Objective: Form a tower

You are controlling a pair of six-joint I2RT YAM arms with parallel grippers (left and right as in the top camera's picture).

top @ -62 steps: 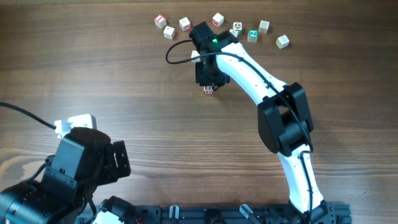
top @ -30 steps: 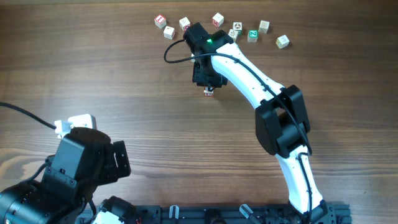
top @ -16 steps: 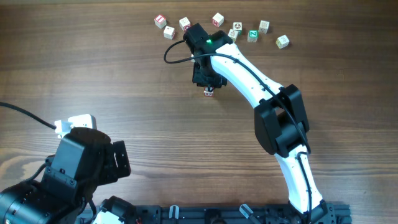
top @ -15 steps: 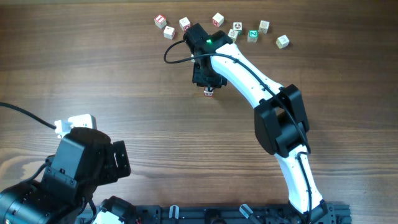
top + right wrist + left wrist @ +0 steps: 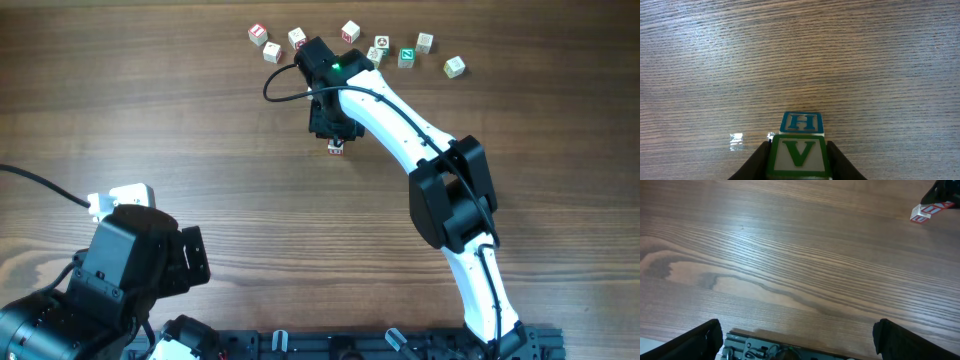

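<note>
Logged the tower [image 5: 337, 148] standing on the tabletop [image 5: 180, 120], a little right of centre in the overhead view, directly beneath the right tool [image 5: 335, 133], with only a red-marked sliver showing past the tool's near side. Found the right tool clamped on the V cube [image 5: 799, 154], a pale cube with a green letter, one of the fingers [image 5: 756, 164] pressed to each side face. Noted the H cube [image 5: 801, 122], with a blue letter, just beyond the V cube along the tool's axis, in line with it and edge to edge in the right wrist view. Could not tell whether the V cube rested on the H cube or merely met it. From the left wrist view, picked out the tower [image 5: 926, 213] far off in the upper right corner, slanted in that picture, two red-marked faces showing, its upper end lost under the dark tool body. Recorded the left tool [image 5: 799, 336] with jaws spread wide apart, holding nothing, high over the near left of the tabletop and well apart from the tower. Saw several loose cubes [image 5: 350, 31] in a ragged row on the far side of the right tool, near the tower but not touching it.
</note>
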